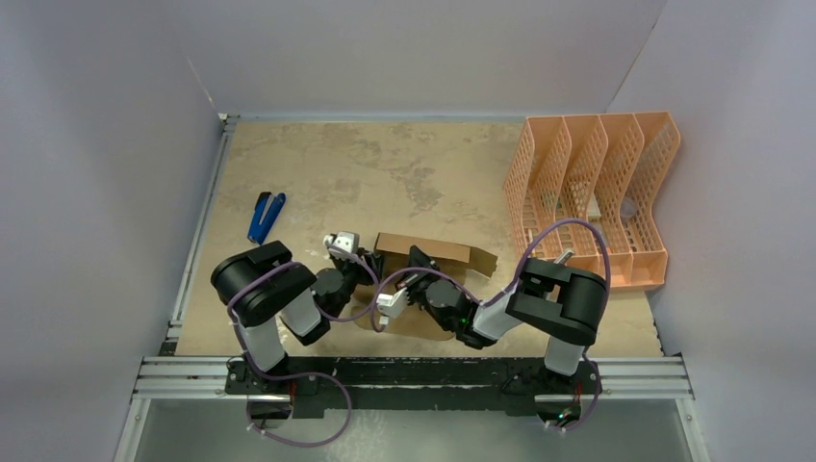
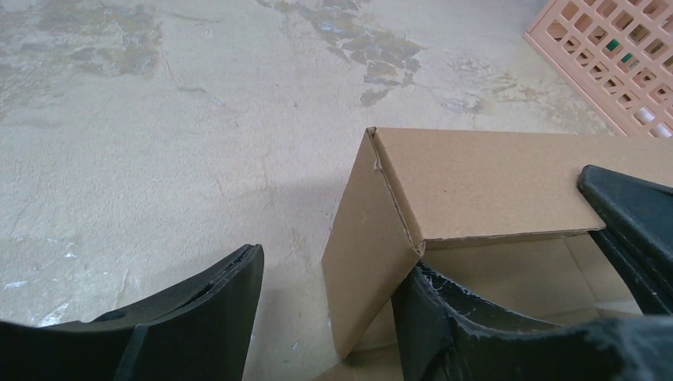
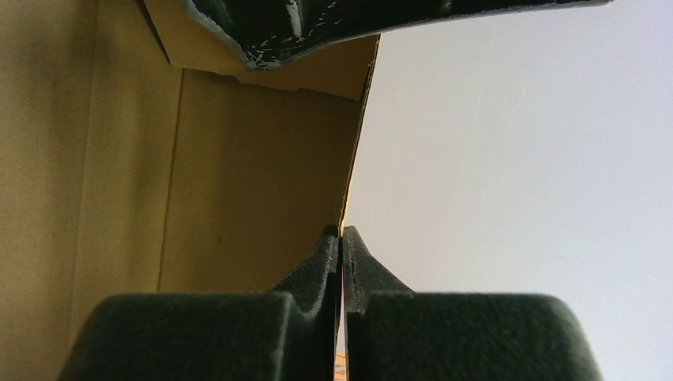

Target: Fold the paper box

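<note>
Paper box (image 1: 423,252) sits half-formed on the table (image 1: 385,164). The right gripper (image 3: 341,234) pinches one wall's edge, seemingly steadying it upright, while the left gripper (image 2: 333,266) straddles the corner wall, fingers apart.

Shows right claw (image 3: 341,235) pinched tight on the thin edge of the paper box (image 3: 254,182), brown inner wall at left. Shows left claw's finger (image 3: 317,24), scuffed, against cardboard above; pale grey wall (image 3: 516,159) at right.

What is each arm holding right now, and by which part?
The right gripper pinches the paper box by the thin edge of one wall. The left gripper holds nothing; its fingers stand open astride an end wall.
</note>
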